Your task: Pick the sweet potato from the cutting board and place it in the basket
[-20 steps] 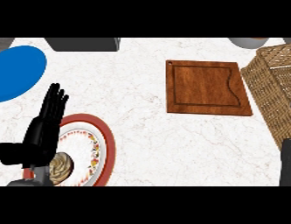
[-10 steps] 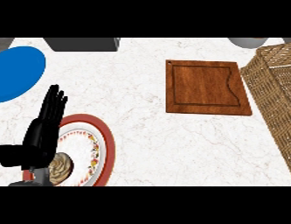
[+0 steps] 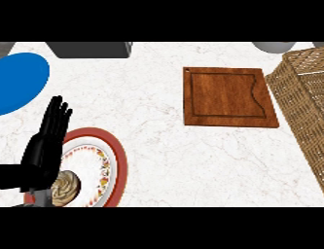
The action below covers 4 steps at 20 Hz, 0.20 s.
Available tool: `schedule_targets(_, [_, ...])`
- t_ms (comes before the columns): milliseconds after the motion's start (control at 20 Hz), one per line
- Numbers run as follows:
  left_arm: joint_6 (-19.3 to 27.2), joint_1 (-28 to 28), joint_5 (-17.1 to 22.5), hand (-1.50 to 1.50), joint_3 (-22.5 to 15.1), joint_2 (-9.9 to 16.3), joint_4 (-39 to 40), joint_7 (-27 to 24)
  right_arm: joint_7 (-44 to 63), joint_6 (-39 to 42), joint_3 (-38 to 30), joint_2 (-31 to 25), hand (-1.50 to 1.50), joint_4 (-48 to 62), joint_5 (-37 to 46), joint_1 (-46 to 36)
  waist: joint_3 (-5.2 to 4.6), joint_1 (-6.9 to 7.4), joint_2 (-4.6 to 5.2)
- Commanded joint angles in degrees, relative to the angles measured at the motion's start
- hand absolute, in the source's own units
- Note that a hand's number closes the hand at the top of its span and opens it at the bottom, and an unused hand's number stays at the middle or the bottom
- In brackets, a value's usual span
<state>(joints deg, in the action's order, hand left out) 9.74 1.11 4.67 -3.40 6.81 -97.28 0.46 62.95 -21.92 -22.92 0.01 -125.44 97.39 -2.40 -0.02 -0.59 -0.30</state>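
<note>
White marble counter (image 3: 164, 146): cutting board (image 3: 229, 97), basket (image 3: 319, 116), plates (image 3: 96, 170)

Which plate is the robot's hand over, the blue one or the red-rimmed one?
The red-rimmed plate. The left hand covers its left side, fingers straight. The blue plate lies further up the counter, apart from the hand.

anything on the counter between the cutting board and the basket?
Nothing visible. The cutting board lies just left of the basket, with only a bare strip of counter between them. No sweet potato shows on the board. The left hand rests open over the plate; the right hand is out of view.
</note>
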Motion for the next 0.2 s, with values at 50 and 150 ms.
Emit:
schedule_targets(50, [-0.4,-1.4,0.0,0.00,0.6,-0.2,1.7,-0.8,5.3,0.8,5.9,0.0,-1.50,-13.6,-6.6,9.7,0.03,-0.36,0.05])
schedule_targets(150, [-1.7,1.6,0.3,0.00,-0.2,0.0,-0.7,-1.0,6.0,1.2,9.0,0.0,-1.50,-17.2,-5.4,13.2,0.03,0.21,0.09])
